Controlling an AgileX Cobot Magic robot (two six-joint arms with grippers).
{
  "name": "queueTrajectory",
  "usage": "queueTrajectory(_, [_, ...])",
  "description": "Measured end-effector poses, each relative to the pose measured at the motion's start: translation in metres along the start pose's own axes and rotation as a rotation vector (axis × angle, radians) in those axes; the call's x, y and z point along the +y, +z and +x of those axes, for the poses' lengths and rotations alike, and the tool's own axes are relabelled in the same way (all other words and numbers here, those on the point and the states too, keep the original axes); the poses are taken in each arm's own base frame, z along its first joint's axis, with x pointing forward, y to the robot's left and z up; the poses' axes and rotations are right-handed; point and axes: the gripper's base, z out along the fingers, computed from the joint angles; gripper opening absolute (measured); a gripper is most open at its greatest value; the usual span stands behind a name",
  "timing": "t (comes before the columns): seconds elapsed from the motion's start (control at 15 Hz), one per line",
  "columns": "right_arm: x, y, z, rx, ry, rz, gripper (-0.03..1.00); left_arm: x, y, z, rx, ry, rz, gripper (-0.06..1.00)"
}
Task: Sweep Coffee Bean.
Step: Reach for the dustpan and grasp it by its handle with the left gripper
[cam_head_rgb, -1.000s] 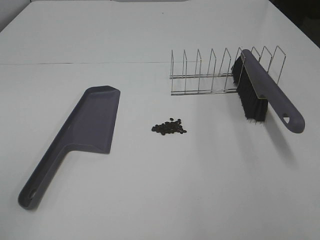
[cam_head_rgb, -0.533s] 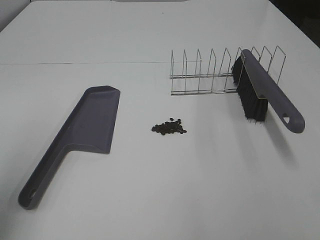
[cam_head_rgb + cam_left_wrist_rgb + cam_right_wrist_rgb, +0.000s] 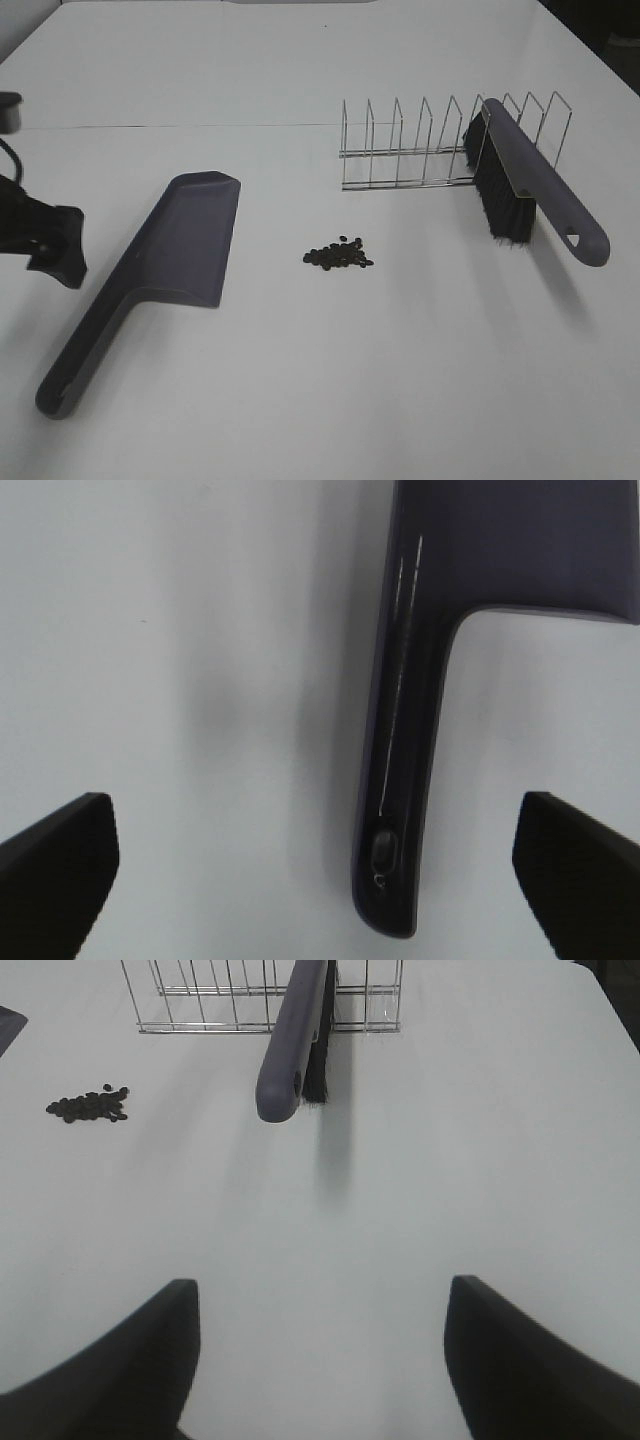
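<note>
The black left gripper (image 3: 312, 815) gapes wide, empty, above the long handle of the flat purple-grey plastic dustpan (image 3: 178, 250); centre that handle (now nearer one finger) before closing; the right gripper (image 3: 320, 1300) stands parted, empty; the tiny dark coffee beans (image 3: 338, 255) lie mid-table, right of the pan.

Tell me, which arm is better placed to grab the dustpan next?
Left. Its wrist view shows the dustpan handle lined up between its wide-open jaws. The right wrist view instead faces the brush leaning in the rack.
</note>
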Motion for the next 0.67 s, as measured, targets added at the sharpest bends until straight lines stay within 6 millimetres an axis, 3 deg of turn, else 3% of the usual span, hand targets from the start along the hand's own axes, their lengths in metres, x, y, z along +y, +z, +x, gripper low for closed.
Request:
queueTrajectory(0.07, [0.000, 0.000, 0.000, 0.000, 0.000, 0.000, 0.60, -0.004, 0.019, -0.001, 0.048, 0.009, -0.008, 0.99])
queueTrajectory(0.27, [0.000, 0.000, 0.000, 0.000, 0.000, 0.000, 0.60, -0.007, 0.050, -0.003, 0.097, 0.016, -0.016, 0.99])
queueTrajectory(0.67, [0.000, 0.000, 0.000, 0.000, 0.000, 0.000, 0.60, -0.019, 0.090, -0.017, 0.119, 0.040, -0.016, 0.99])
